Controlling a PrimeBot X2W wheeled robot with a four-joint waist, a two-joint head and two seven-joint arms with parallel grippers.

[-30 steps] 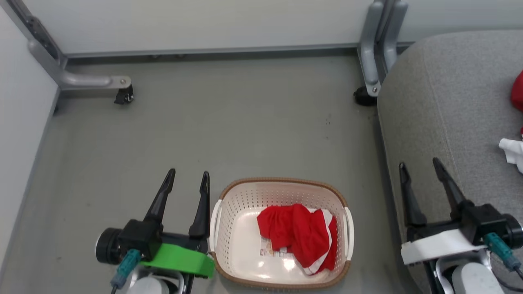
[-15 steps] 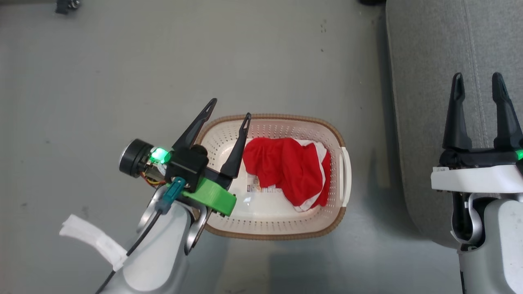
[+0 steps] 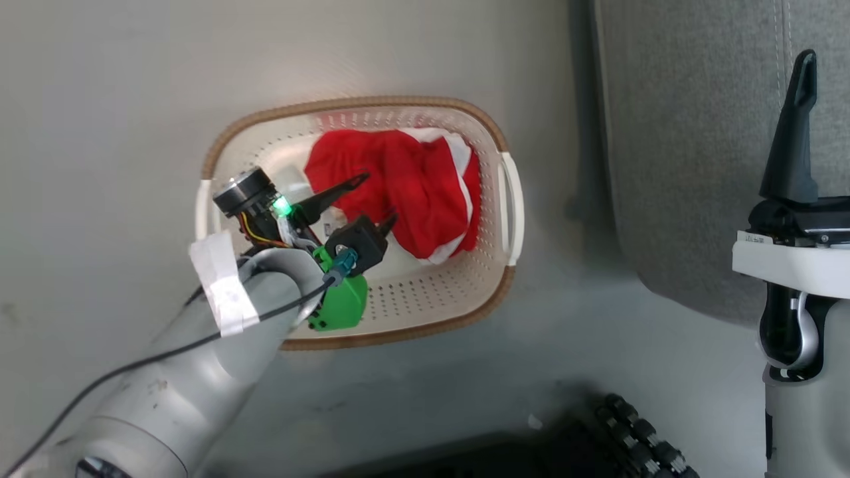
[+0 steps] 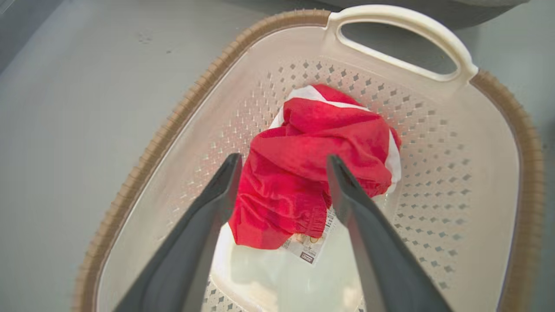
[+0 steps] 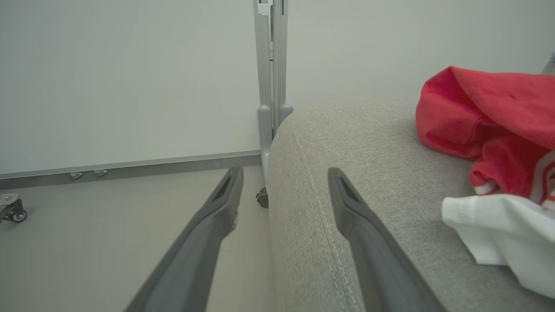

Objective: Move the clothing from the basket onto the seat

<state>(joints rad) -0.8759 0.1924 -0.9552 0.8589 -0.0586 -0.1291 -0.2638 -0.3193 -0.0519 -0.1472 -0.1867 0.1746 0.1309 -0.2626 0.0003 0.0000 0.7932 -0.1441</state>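
**Left gripper** [image 4: 284,157]: the jaws stood wide apart with nothing clamped between them. The gripper was lowered inside the basket [image 3: 358,103], having entered over its left-handle end. Its fingers pointed toward the red garment [image 4: 316,164]. In the left wrist view the two dark fingertips flanked the near edge of the bundle. Whether either tip touched the fabric could not be told.

**Red garment:** it was crumpled in a heap, with a white panel showing along its far edge. It lay on the basket's bottom toward the right handle [image 4: 399,30] and partly covered a printed label [image 4: 310,251] (text too small to read).

**Basket:** it stood upright on the grey floor [image 3: 99,133], just beside the left edge of the seat [image 3: 684,133]. A narrow strip of floor showed between them.

**Right gripper** [image 5: 285,170]: the jaws were likewise spread wide and empty. In the right wrist view the fingers straddled the seat's stitched left edge, one over the floor and the other over the cushion. No contact with the cushion was visible.

**Second garment** [image 5: 490,117]: it lay on the seat, well apart from the right gripper. It was a red bundle, with a white portion [image 5: 498,229] spread out nearest the camera.

**Surroundings:** a grey metal post [image 5: 271,65] stood at the seat's far left corner, against a pale panel. A small caster [image 5: 13,212] sat on the floor at the panel's foot.
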